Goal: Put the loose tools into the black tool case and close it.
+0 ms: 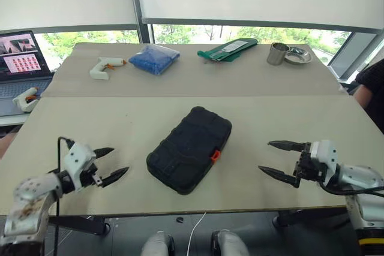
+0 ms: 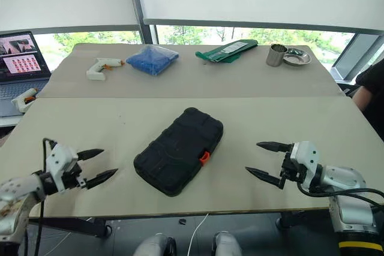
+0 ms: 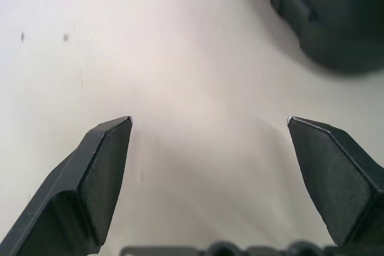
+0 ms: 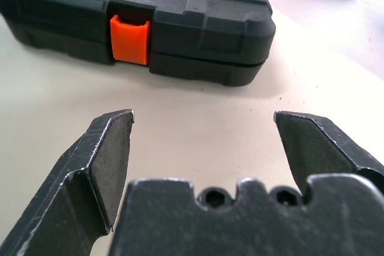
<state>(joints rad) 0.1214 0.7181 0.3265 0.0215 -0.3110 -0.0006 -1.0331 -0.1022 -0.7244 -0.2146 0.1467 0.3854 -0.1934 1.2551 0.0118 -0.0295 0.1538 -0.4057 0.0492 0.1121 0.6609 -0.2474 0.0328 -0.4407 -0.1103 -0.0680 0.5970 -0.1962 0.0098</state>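
The black tool case (image 1: pixel 190 148) lies shut in the middle of the near table, set at a slant, with its orange latch (image 1: pixel 214 156) facing the right side. The loose tools are out of view. My left gripper (image 1: pixel 113 163) hovers open to the left of the case, with bare table between its fingers. On the other side my right gripper (image 1: pixel 275 157) is open too, pointing at the case's latch side from a short distance. The right wrist view looks straight at the closed case (image 4: pixel 180 10) and its latch (image 4: pixel 129 40). A corner of the case (image 3: pixel 336 22) shows in the left wrist view.
On the far table lie a white glue gun (image 1: pixel 105 67), a blue bag (image 1: pixel 154 58), a green packet (image 1: pixel 228 49) and a metal cup (image 1: pixel 277 53) beside a metal dish (image 1: pixel 297 56). A laptop (image 1: pixel 21 67) and a second glue gun (image 1: pixel 27 99) sit at the left. A person's arm (image 1: pixel 371 91) is at the right edge.
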